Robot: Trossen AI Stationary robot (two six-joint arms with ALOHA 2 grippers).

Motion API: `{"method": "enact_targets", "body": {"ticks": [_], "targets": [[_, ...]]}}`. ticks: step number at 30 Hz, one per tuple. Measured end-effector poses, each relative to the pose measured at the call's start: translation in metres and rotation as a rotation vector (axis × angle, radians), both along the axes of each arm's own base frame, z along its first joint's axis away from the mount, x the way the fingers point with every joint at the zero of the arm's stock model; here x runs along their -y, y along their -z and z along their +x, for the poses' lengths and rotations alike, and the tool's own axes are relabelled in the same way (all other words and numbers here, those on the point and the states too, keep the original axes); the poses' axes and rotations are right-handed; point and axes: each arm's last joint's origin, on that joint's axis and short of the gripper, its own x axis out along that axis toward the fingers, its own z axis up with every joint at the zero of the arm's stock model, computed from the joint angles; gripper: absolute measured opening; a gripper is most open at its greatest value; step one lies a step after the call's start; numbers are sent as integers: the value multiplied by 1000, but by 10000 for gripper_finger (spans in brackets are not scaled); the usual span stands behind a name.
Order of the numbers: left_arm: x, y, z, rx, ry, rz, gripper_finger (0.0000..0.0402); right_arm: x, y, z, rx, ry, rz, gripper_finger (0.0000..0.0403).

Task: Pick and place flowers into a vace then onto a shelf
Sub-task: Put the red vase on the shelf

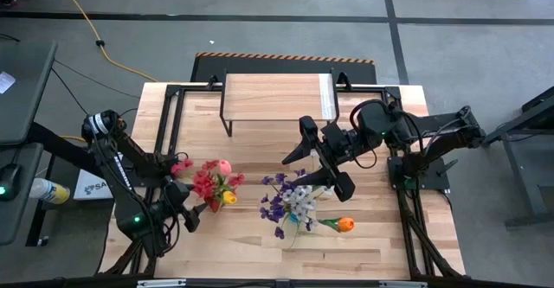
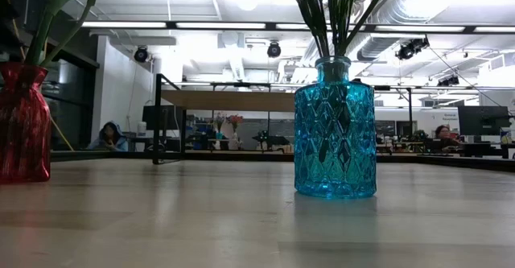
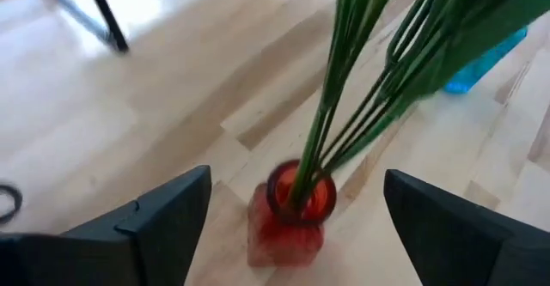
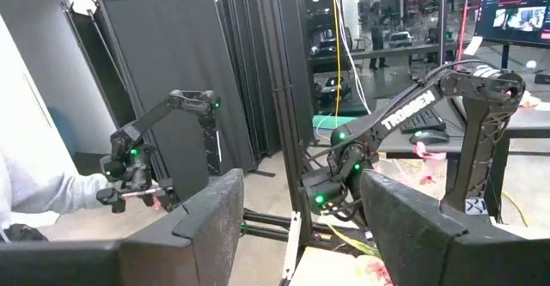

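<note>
Bright, even light comes from ceiling strips point(image 2: 241, 25) at the top of the low view, glaring white. The table point(image 2: 241, 220) blurs toward the bottom edge. In the left wrist view the stems point(image 3: 361, 88) and fingers point(image 3: 163, 222) look soft.

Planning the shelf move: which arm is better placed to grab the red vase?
Left, probably. The left gripper hangs open beside the red vase; the right gripper is over by the blue vase.
</note>
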Motion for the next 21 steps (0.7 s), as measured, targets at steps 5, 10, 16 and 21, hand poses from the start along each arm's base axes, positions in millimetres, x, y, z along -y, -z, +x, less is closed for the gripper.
{"method": "enact_targets", "body": {"ticks": [5, 10, 16, 21], "targets": [[7, 3, 1, -74, -8, -119, 382, 0, 0, 0, -2, -16, -1, 224], [13, 5, 2, -102, 25, -167, 376, -1, 1, 0, -7, -29, -3, 225], [19, 16, 6, -84, 18, -98, 376, -1, 2, 0, -24, -29, -7, 224], [25, 32, 9, -107, -12, -39, 376, -1, 6, 0, -55, -29, -13, 223]]}}
